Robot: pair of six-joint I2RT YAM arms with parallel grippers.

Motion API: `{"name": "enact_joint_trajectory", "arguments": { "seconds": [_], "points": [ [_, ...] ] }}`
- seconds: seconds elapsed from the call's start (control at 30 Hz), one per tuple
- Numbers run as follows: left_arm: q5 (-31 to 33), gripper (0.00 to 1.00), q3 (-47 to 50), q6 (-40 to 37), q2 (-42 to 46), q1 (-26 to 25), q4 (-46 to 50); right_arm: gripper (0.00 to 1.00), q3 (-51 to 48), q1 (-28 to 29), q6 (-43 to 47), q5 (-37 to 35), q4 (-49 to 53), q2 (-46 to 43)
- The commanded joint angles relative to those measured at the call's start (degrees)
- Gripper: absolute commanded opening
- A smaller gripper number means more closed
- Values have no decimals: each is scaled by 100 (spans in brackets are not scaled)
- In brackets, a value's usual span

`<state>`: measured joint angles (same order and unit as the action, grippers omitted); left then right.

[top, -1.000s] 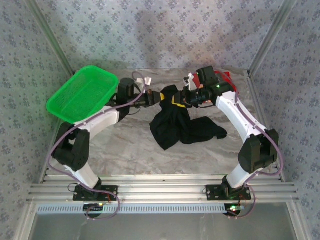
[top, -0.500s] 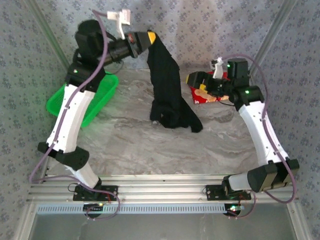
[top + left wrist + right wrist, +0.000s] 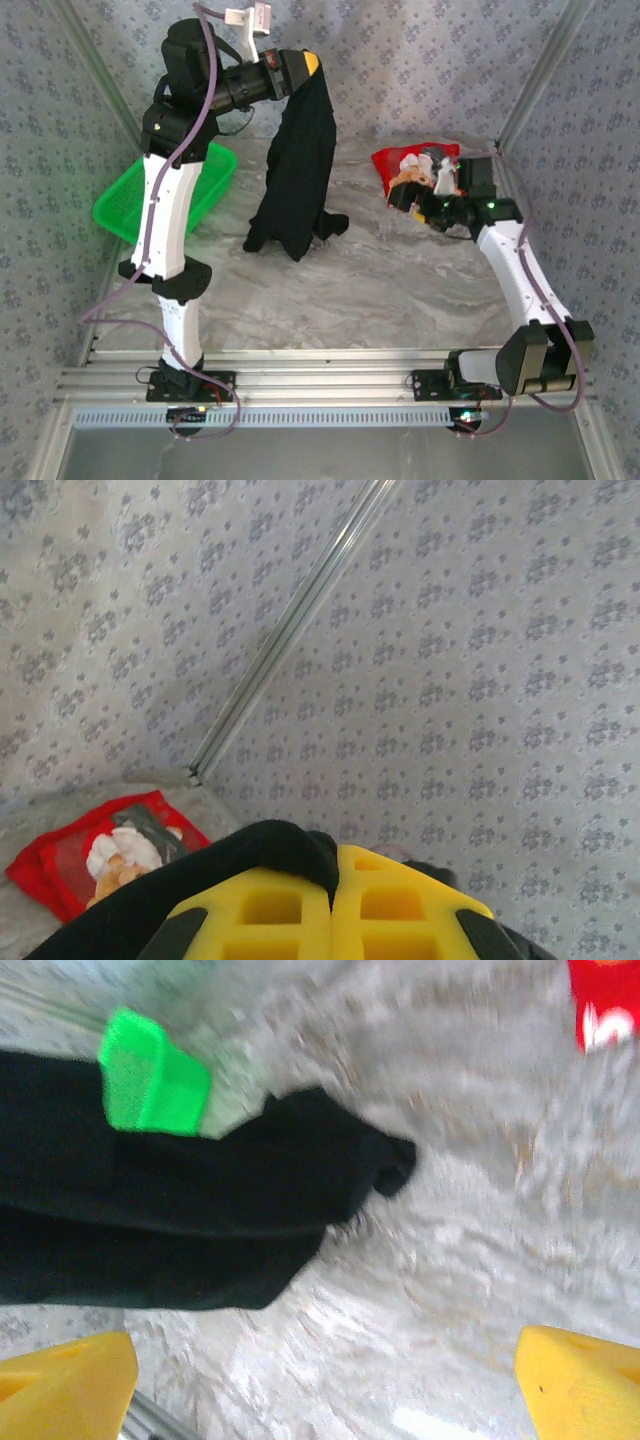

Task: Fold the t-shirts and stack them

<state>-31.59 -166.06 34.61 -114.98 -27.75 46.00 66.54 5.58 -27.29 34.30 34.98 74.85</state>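
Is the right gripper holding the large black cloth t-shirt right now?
No: the right gripper stands open over the marbled table, and the large black cloth t-shirt hangs from the left gripper.

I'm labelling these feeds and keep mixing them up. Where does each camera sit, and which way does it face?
Top external: fixed high behind the arms, looking down on the table; both arms show, left gripper raised holding the black shirt, right gripper near the red shirt.
Left wrist: on the raised left arm, facing the wall; its shut yellow fingers pinch black cloth.
Right wrist: low, facing left across the table; its spread yellow fingers show, basket beyond.
Shared: all three show both shirts.
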Motion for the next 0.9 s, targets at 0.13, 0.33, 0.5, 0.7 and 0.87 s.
{"name": "enact_joint_trajectory", "arguments": {
  "seconds": [0.13, 0.33, 0.5, 0.7, 0.87],
  "points": [
    [119, 0, -47, -340, 245, 185, 269, 96, -488, 880, -489, -81, -902, 963],
    [101, 0, 3, -463, 391, 299, 499, 90, -185, 1271, -1282, -256, -1648, 2245],
    [92, 0, 301, -595, 705, 415, 674, 88, 427, 1492, -1677, -619, -1856, 3164],
    [127, 0, 1422, -710, 1460, 632, 485, 86, 1165, 1638, -2030, -1062, -1896, 3906],
    [77, 0, 2551, -634, 2146, 911, 50, 76, 2026, 1853, -2067, -1366, -1350, 4663]
  ]
}}
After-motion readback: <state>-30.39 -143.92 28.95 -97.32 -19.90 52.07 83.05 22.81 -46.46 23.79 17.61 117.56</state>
